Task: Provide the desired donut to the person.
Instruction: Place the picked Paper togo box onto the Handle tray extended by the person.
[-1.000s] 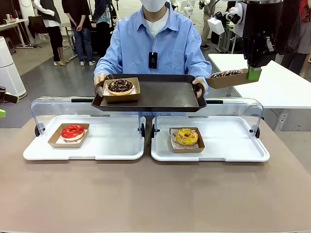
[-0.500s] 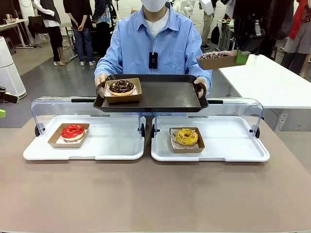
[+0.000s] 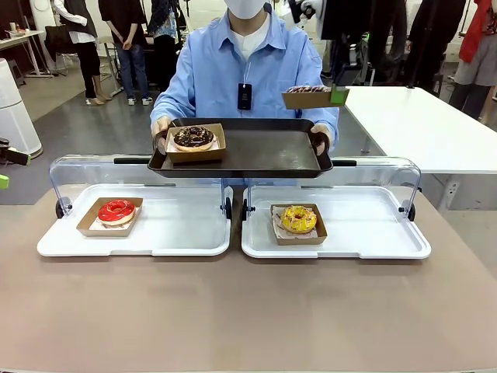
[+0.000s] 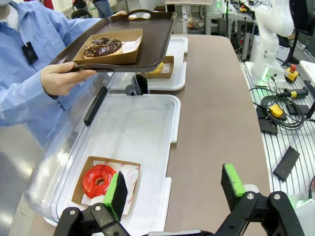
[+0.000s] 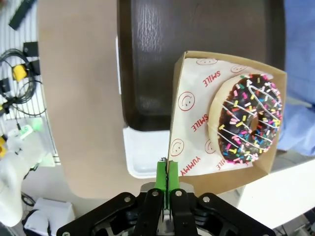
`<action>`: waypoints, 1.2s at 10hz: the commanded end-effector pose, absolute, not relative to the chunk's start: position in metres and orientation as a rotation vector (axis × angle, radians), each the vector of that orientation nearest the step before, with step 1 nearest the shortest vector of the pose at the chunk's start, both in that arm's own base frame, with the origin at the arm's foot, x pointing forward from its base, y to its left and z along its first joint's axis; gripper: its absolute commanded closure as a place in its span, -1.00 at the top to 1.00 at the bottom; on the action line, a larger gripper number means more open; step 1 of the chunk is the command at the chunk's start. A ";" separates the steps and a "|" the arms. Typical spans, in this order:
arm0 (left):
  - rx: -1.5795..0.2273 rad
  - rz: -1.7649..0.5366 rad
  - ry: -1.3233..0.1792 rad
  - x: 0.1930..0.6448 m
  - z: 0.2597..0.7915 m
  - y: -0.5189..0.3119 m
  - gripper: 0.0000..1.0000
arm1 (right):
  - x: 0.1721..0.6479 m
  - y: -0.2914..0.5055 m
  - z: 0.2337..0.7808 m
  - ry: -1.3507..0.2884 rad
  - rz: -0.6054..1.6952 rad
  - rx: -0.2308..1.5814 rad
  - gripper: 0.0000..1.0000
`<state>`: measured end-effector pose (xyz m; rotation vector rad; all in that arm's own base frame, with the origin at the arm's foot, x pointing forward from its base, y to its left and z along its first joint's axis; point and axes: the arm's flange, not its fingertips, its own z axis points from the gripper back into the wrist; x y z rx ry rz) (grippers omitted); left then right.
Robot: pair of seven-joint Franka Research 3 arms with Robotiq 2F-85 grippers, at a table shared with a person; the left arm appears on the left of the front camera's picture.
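Note:
The person (image 3: 248, 66) in a light blue shirt holds a dark tray (image 3: 264, 151) with both hands over the far side of the table. A chocolate donut in a cardboard box (image 3: 194, 140) sits on the tray's left part. My right gripper (image 3: 338, 95) is shut on the edge of a second box (image 3: 311, 97) holding a sprinkled chocolate donut (image 5: 248, 120), hanging above the tray's right end (image 5: 197, 29). My left gripper (image 4: 174, 184) stands open near the red donut (image 4: 98, 180) in its box.
Two white display trays with raised clear lids sit on the brown table: the left tray (image 3: 171, 233) holds the red donut (image 3: 116, 210), the right tray (image 3: 365, 229) a yellow donut (image 3: 299, 219). A white table (image 3: 435, 132) stands at the back right. Bystanders stand far behind.
My right gripper has carried the sprinkled donut's box leftward, from beside the tray's right edge to above its right end. The person's tray stays put.

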<state>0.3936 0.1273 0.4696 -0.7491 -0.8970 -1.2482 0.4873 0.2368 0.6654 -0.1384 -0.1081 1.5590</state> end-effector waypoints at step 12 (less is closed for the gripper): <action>-0.751 -1.250 -0.902 0.393 0.470 0.129 1.00 | 0.515 0.275 0.584 -0.029 1.637 0.041 -0.96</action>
